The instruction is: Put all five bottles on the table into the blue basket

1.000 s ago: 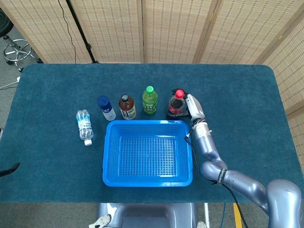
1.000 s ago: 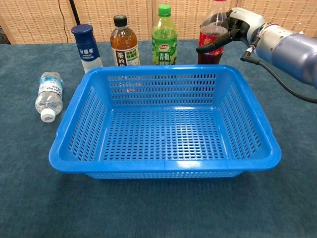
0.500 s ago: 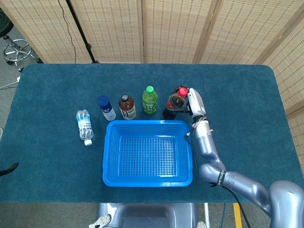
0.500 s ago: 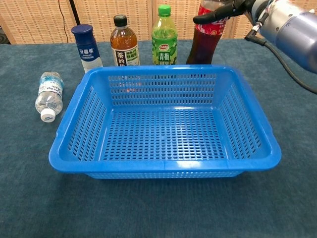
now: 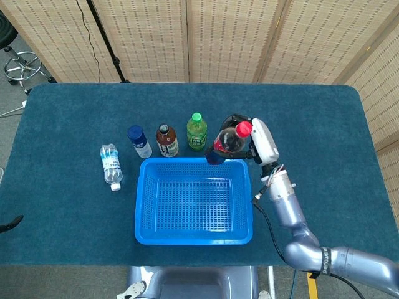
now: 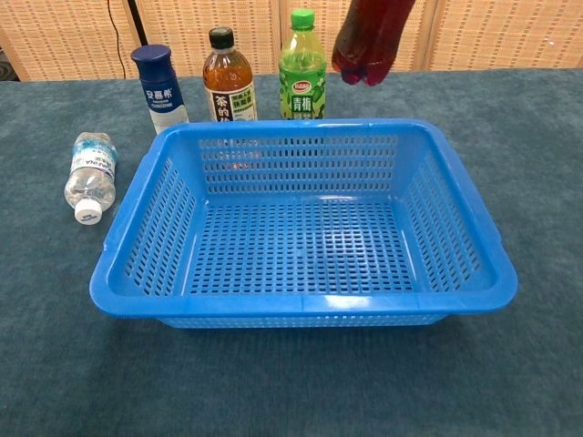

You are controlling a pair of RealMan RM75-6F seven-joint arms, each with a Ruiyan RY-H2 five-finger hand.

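Note:
My right hand grips a red-capped cola bottle and holds it tilted in the air over the far right rim of the blue basket. In the chest view only the bottle's dark red lower half shows at the top edge; the hand is out of that frame. Behind the basket stand a green bottle, a brown tea bottle and a blue-capped white bottle. A clear water bottle lies on its side left of the basket. The left hand just shows at the left edge of the head view.
The basket is empty and sits at the middle front of the dark blue table. Folding screens stand behind the table, and a stool is at the far left.
My right hand has lifted the cola bottle off the table and carried it up and toward the basket, tilting it. The other bottles have not moved.

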